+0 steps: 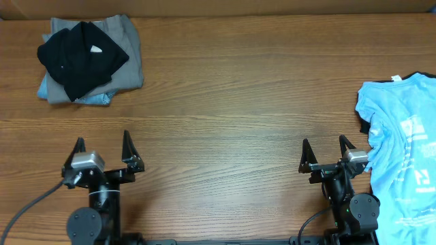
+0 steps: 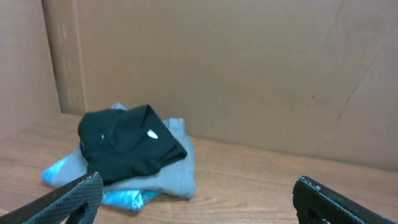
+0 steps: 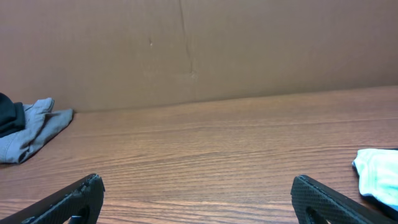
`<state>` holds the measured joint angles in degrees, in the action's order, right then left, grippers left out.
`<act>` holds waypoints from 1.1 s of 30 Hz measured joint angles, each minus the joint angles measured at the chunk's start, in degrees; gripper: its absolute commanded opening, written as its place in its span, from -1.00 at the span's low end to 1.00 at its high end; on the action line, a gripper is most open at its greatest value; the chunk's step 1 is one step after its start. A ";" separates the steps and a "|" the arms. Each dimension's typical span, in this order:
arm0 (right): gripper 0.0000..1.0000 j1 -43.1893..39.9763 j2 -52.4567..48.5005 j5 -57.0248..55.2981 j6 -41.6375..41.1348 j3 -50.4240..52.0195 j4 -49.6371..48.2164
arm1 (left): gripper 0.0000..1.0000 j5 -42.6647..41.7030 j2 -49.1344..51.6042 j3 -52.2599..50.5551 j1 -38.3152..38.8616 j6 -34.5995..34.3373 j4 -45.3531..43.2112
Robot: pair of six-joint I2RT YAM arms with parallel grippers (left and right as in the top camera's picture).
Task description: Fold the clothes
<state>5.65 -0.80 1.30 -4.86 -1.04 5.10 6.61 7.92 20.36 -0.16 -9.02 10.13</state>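
A folded black T-shirt (image 1: 82, 58) with a small white neck label tops a pile at the table's far left; it also shows in the left wrist view (image 2: 124, 146). A light blue T-shirt (image 1: 402, 156) with white print lies spread and rumpled at the right edge, and its corner shows in the right wrist view (image 3: 379, 174). My left gripper (image 1: 103, 139) stands open near the front left, well short of the pile, with nothing between its fingers (image 2: 198, 183). My right gripper (image 1: 324, 141) is open and empty (image 3: 196, 182), just left of the blue T-shirt.
Grey trousers (image 1: 126, 58) lie under the black T-shirt, with a bit of light blue fabric (image 1: 92, 99) beneath. A dark cloth edge (image 1: 402, 79) peeks from under the blue T-shirt. A brown cardboard wall (image 2: 249, 68) closes the table's far side.
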 measured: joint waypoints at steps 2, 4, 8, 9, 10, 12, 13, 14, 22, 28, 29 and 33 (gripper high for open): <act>1.00 0.00 0.00 0.02 -0.02 0.00 0.04 | 1.00 -0.02 -2.36 -4.04 0.00 0.00 -2.67; 1.00 0.00 0.00 -0.02 0.00 0.00 0.02 | 1.00 -0.02 -4.48 -7.82 0.00 0.00 -5.70; 1.00 0.00 0.00 0.00 0.02 0.00 0.04 | 1.00 -0.04 -6.93 -13.38 0.00 -0.02 -11.10; 1.00 0.00 0.00 0.00 0.02 0.00 0.02 | 1.00 -0.09 -6.97 -14.36 0.00 -0.02 -11.78; 1.00 0.00 0.00 -0.02 0.00 0.00 0.02 | 1.00 -0.20 -6.97 -15.37 0.00 -0.02 -12.07; 1.00 0.00 0.00 0.00 0.00 0.00 0.02 | 1.00 -0.28 -6.97 -17.38 0.00 -0.07 -12.33; 1.00 0.00 0.00 -0.02 0.02 0.00 0.02 | 0.99 -0.33 -6.97 -18.32 0.00 -0.09 -12.11; 1.00 0.00 0.00 0.02 0.00 0.00 0.04 | 1.00 -0.44 -6.99 -19.02 0.00 -0.31 -10.36; 1.00 0.00 0.00 -0.02 0.00 0.00 0.02 | 1.00 -0.46 -7.13 -19.89 0.00 -0.50 -6.25; 1.00 0.00 0.00 0.00 0.02 0.00 0.04 | 1.00 -0.46 -7.13 -19.89 0.00 -0.52 -6.25; 1.00 0.00 0.00 0.02 0.02 0.00 0.02 | 1.00 -0.46 -7.13 -19.89 0.00 -0.50 -6.25; 1.00 0.00 0.00 0.00 0.02 0.00 0.02 | 1.00 -0.46 -7.13 -19.89 0.00 -0.50 -6.25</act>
<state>5.65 -0.80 1.30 -4.84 -1.04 5.13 6.15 0.80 0.47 -0.16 -9.52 3.88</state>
